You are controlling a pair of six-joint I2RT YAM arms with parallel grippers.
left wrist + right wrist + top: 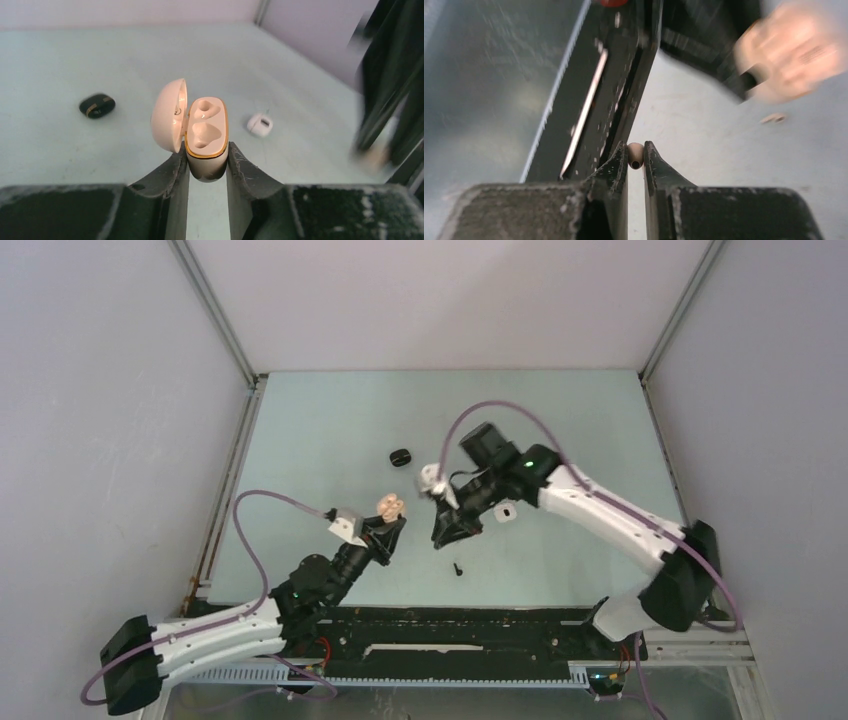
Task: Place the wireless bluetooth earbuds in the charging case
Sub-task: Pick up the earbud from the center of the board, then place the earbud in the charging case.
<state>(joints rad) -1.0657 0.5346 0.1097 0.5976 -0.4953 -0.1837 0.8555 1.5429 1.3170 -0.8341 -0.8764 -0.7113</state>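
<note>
Pale charging case (205,125) sitting lid-open, left end effector (207,162) grasping it, right end effector (636,154) right of the case pinching a pale earbud (635,159)

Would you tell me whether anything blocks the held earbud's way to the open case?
Nothing visible does: the case in the left gripper has its lid open and both wells empty; the right gripper holds the earbud nearby.
</note>
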